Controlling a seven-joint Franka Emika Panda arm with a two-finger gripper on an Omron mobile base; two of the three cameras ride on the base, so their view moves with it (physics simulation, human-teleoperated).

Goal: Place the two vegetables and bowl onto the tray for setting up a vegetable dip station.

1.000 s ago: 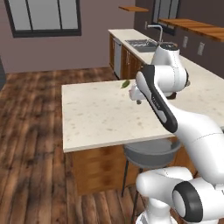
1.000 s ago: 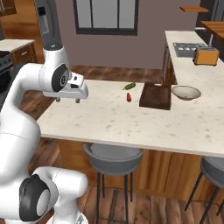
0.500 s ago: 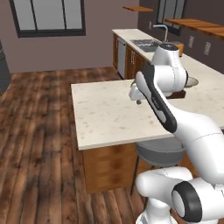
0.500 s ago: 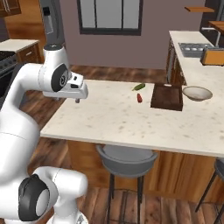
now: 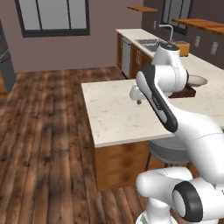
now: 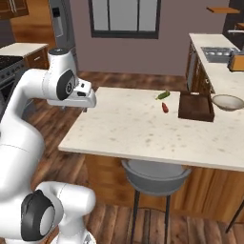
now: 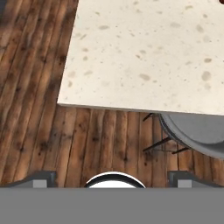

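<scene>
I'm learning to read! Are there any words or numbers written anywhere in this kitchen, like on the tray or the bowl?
None: no words, numbers or signs can be read anywhere.
The tray, the bowl, the green vegetable and the red vegetable are all plain.
The counter carries only speckles, not letters.

Base driven left along the bench [image 6: 143, 128], whole view shifted, tray [image 6: 195, 107] and bowl [image 6: 228, 101] now closer to the right edge
</scene>
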